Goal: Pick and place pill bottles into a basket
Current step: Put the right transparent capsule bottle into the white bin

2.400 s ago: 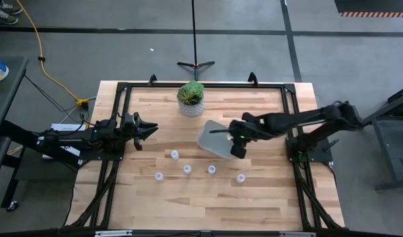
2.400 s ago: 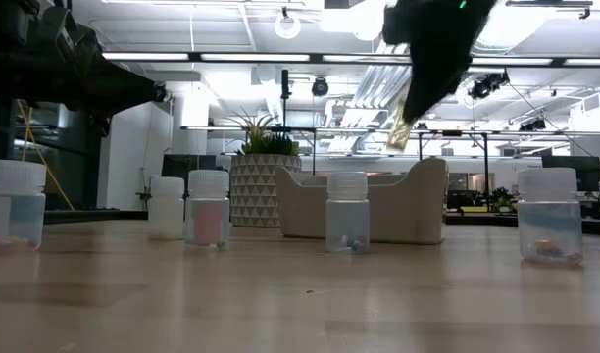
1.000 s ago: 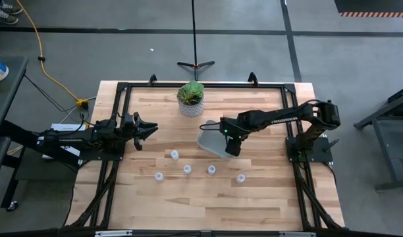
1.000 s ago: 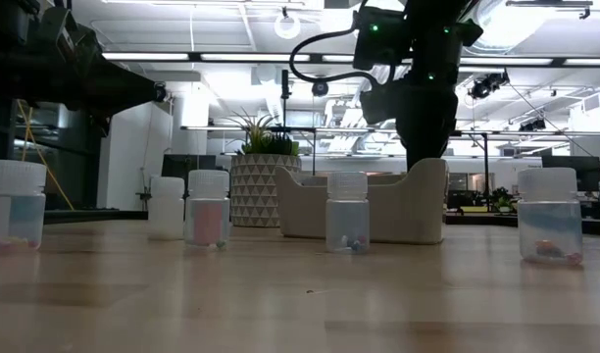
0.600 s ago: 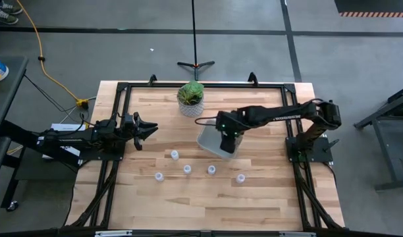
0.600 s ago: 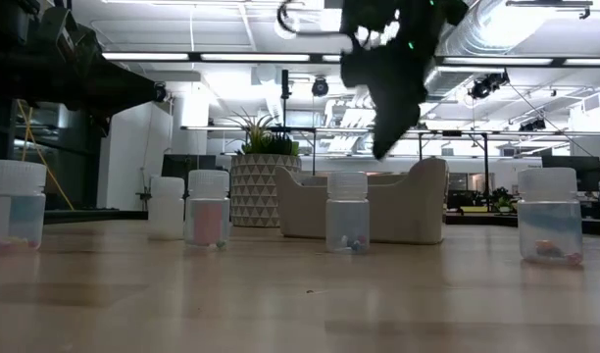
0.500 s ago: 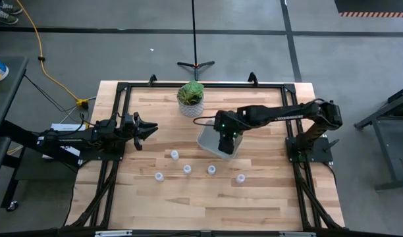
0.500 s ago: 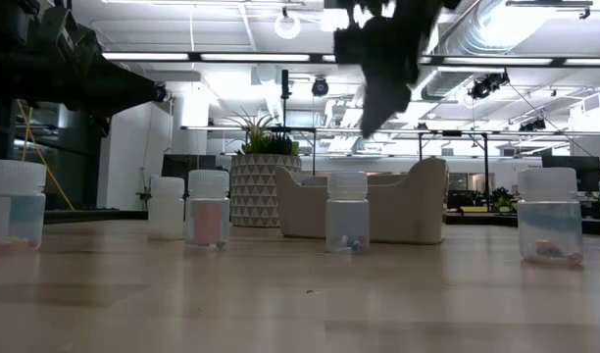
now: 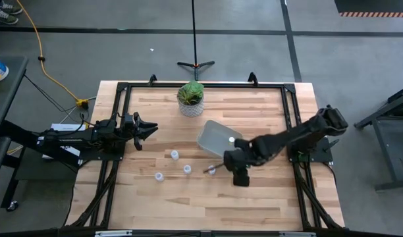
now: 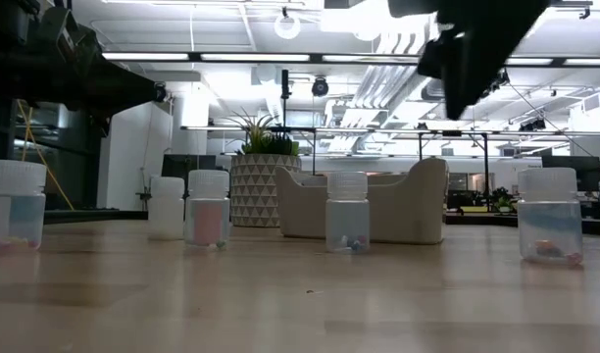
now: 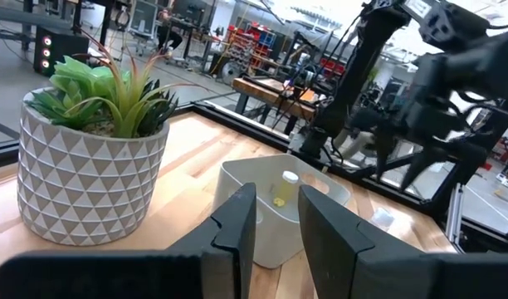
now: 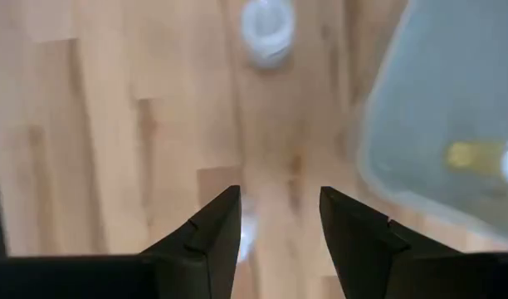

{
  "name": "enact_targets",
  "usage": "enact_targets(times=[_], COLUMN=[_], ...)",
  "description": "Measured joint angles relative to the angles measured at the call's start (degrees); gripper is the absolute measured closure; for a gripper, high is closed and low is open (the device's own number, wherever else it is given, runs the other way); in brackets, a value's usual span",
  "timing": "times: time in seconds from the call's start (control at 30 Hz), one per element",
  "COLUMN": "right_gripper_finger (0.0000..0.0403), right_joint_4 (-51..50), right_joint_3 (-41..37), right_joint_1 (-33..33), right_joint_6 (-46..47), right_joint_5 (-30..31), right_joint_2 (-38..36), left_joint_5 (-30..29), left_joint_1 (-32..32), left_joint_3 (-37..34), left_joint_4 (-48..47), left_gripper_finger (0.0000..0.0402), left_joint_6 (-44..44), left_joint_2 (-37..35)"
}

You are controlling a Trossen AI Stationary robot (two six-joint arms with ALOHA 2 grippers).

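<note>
With one bottle [image 9: 230, 140] already lying in the basket [image 9: 211, 135], your right end effector [image 9: 240, 178], fingers apart and empty, hangs over the desk [image 9: 188, 204] above the next bottle [image 12: 247, 231], so you must lower and close, while the left end effector [image 9: 149, 129] waits, slightly apart.

- The right end effector [image 9: 240, 176] hangs low over the front middle, its fingers open and empty.
- The left end effector [image 9: 149, 128] waits at the left side, fingers a little apart.
</note>
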Motion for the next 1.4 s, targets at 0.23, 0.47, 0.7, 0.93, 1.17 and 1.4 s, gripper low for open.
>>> enact_targets(times=[0.23,0.47,0.7,0.93,1.17,1.4], right_gripper_finger=[0.0222,0.0165,0.0155,0.0155,0.0155,0.0159], right_joint_4=[2.2,3.7,9.4,13.7,14.4,14.3], right_joint_3=[-3.1,-6.5,-11.3,-15.8,-16.0,-16.0], right_joint_1=[7.1,8.9,8.9,8.8,8.8,8.8], right_joint_6=[6.9,10.5,10.5,11.7,12.0,12.0], right_joint_5=[3.7,5.0,4.3,1.8,3.1,4.8], right_joint_2=[-0.1,-0.2,-0.2,-0.1,-0.1,-0.1], left_joint_5=[-0.1,-0.2,-0.2,-0.2,-0.2,-0.2], left_joint_1=[0.0,0.0,0.0,0.0,0.0,0.0], left_joint_3=[0.0,0.0,0.0,0.0,0.0,0.0], left_joint_4=[0.0,0.0,0.0,0.0,0.0,0.0], left_gripper_finger=[0.0273,0.0273,0.0273,0.0273,0.0273,0.0273], left_joint_6=[0.2,0.4,0.4,0.4,0.4,0.4], left_joint_2=[0.0,0.0,0.0,0.0,0.0,0.0])
